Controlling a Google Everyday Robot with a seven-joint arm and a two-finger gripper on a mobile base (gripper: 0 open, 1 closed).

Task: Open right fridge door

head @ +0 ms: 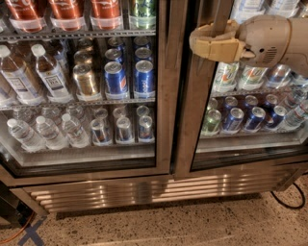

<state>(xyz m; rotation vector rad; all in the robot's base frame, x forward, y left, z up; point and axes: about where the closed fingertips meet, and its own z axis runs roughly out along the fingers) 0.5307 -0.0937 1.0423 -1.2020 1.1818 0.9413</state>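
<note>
You see the fridge glow bright inside, its bottom grille shines, and the gripper top right looks well lit.

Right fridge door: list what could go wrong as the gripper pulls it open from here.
1. The gripper sits at the bar handle of the right fridge door. If the hold is shallow, it may slip off once the pull starts.
2. A black cable lies on the floor by the fridge's lower right corner. It might snag the door or the robot's base during the swing.
</note>
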